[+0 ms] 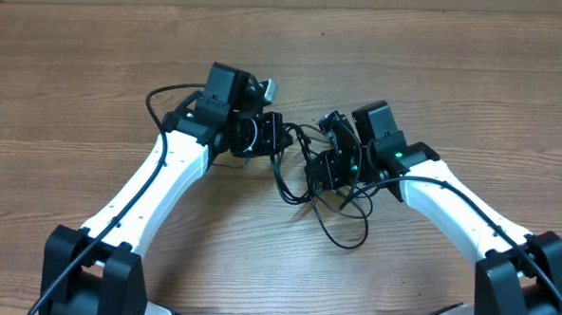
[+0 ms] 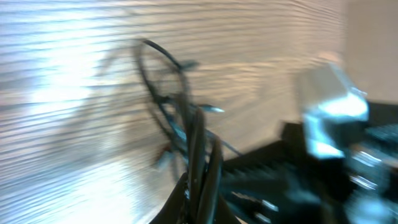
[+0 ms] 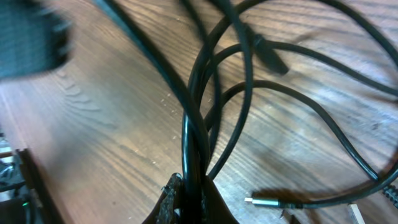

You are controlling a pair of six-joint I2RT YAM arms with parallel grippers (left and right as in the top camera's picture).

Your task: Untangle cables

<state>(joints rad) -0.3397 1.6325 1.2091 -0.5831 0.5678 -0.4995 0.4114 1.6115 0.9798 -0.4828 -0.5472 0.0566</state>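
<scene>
The tangled thin black cables (image 1: 340, 215) lie on the brown wooden table (image 1: 94, 92) between the arms. The right gripper (image 3: 186, 196) clamps several strands together; the left gripper (image 2: 200, 186), blurred, seems closed on a bundle too. Pulling apart now could tighten the knot or snag the silver-tipped plug (image 3: 264, 201).

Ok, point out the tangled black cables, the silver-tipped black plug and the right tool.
tangled black cables (image 3: 194, 134): right wrist view, on the bunched strands just above the tool.
silver-tipped black plug (image 3: 268, 202): right wrist view, on its black body behind the metal tip.
right tool (image 3: 188, 198): right wrist view, midway between its fingertips.
</scene>
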